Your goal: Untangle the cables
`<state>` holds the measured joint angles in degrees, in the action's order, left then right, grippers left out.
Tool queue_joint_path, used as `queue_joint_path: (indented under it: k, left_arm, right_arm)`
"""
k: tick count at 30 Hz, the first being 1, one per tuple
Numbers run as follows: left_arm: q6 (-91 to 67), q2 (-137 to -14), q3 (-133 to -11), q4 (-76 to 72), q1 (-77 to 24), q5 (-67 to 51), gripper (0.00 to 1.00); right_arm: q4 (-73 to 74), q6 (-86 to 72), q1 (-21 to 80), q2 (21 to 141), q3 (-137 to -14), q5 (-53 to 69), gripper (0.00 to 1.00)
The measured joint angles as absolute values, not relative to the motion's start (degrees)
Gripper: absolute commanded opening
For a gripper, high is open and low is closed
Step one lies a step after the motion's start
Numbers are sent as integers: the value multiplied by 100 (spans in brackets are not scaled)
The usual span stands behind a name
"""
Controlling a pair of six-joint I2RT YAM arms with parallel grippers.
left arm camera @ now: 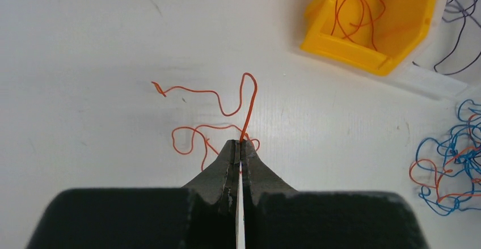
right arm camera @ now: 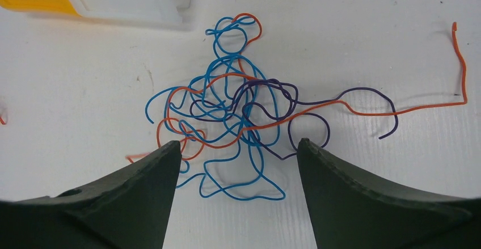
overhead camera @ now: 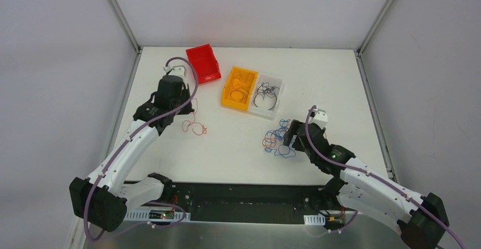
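The cables show as a loose tangle (overhead camera: 278,141) of blue, orange and dark purple wires lying on the white table right of centre. My right gripper (right arm camera: 239,147) stands open just above the tangle's (right arm camera: 227,76) near edge, a finger on either side and nothing pinched. A single orange wire (left arm camera: 227,110) lies in squiggles on the table to the left. My left gripper (left arm camera: 240,143) is shut on one end of it, which rises from the table into the fingertips. In the top view the left gripper (overhead camera: 182,107) sits over that orange wire (overhead camera: 194,127).
A yellow bin (overhead camera: 230,93) holding orange wires and a white bin (overhead camera: 278,90) holding dark wires stand side by side at centre back. A red bin (overhead camera: 204,63) stands behind my left arm. One orange strand (right arm camera: 462,67) runs out right of the tangle.
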<state>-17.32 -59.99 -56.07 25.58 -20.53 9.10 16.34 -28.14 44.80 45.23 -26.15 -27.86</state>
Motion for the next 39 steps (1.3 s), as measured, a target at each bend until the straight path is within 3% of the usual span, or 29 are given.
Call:
queue_joint_path:
  k: [3,7,11,13,14,29,39]
  left_arm:
    - [-1839,-6254,-5459,2556,-2053,760,2]
    - [-1916,-6471,-5247,2561,-2053,637,16]
    - [-2040,-6707,-5105,2552,-2056,480,57]
    - [-2080,-6875,-5057,2554,-2067,454,95]
    - [-2143,-6982,-5041,2556,-2082,464,99]
    - [-2783,-7653,-4936,2464,-2182,1013,99]
    - [-3402,-8265,-4668,2060,-2163,659,99]
  right_arm:
    - [1678,-2810,4473,4451,-2615,-2788,79]
    - [1704,-2805,4449,4351,-2615,-2788,80]
    - [1704,-2803,4421,4311,-2615,-2788,80]
    - [1715,-2805,4410,4313,-2624,-2786,80]
    - [1732,-2805,4405,4313,-2639,-2783,80]
    - [1739,-2803,4340,4313,-2720,-2738,80]
    - [1745,-2803,4331,4093,-2733,-2655,80]
